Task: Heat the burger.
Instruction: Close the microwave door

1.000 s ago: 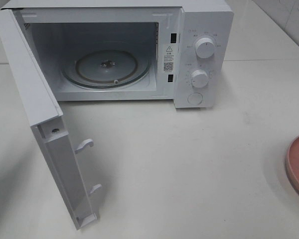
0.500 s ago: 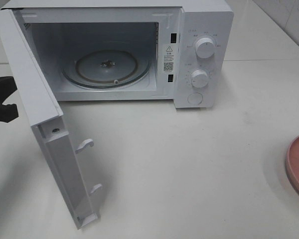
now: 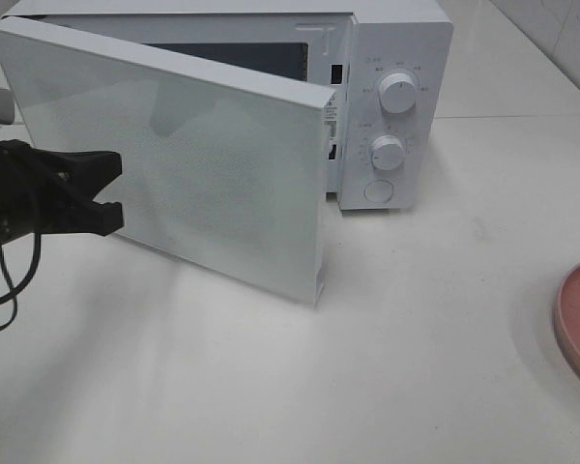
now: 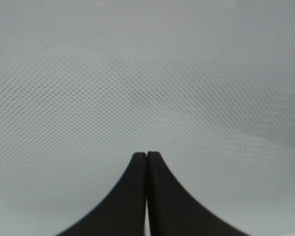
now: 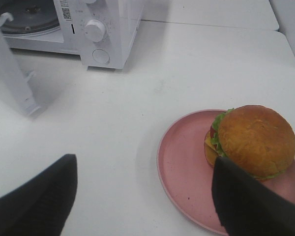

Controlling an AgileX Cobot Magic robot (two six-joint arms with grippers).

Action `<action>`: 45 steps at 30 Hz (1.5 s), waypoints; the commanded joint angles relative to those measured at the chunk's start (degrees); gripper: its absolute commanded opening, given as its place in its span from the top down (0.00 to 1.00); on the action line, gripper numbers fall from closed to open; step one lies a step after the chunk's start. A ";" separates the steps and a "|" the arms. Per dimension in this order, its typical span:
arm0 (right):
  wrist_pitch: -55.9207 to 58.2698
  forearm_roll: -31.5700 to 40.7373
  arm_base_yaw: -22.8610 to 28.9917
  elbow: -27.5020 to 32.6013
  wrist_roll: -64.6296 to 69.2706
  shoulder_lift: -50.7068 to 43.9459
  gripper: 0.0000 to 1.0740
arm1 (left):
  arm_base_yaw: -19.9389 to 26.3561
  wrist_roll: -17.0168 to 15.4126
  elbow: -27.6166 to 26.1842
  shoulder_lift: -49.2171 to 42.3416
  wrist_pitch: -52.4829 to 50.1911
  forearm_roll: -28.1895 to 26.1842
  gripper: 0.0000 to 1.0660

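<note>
Burger (image 5: 252,140) sitting on pink plate (image 5: 187,167), toward the plate's far edge from the microwave (image 3: 391,106), bun dome up, lettuce and cheese showing at the near side. Plate resting on the white surface (image 5: 137,108), well apart from the microwave, out to the side of its control knobs. Seen only as a sliver of rim in the high view, with no burger visible there.

Right hand (image 5: 142,196) hanging above the plate, fingers spread wide with nothing between them; burger lying mostly outside one finger, off to the side of the gap and not touched. Probably poised this way for a grasp around the bun, though needing a shift toward the burger to straddle it evenly.

Microwave door (image 3: 174,164) standing part-way across the cavity, neither latched nor fully swung out. Left hand (image 3: 116,198) just beside the door's outer face, at the hinge end, fingers pressed together and holding nothing; wrist view filled by the door's dotted screen, tips very close to it, contact not certain. Closed fingers likely serving as a blunt pusher against the panel. Direction of the door's swing not readable from this moment alone.

Burger and left hand well apart, microwave door between them. Burger not yet inside the microwave, so heating still ahead.
</note>
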 commanded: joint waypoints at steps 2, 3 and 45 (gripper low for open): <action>-0.92 0.00 -0.40 0.17 -0.63 -1.55 0.30 | -5.27 2.46 -3.27 1.72 -0.52 -6.53 1.00; -0.92 0.00 -0.40 0.17 -0.63 -1.55 0.30 | -5.27 2.46 -3.27 1.72 -0.52 -6.53 1.00; -0.92 0.00 -0.40 0.17 -0.63 -1.55 0.30 | -17.48 2.01 -31.11 19.14 10.43 -13.98 1.00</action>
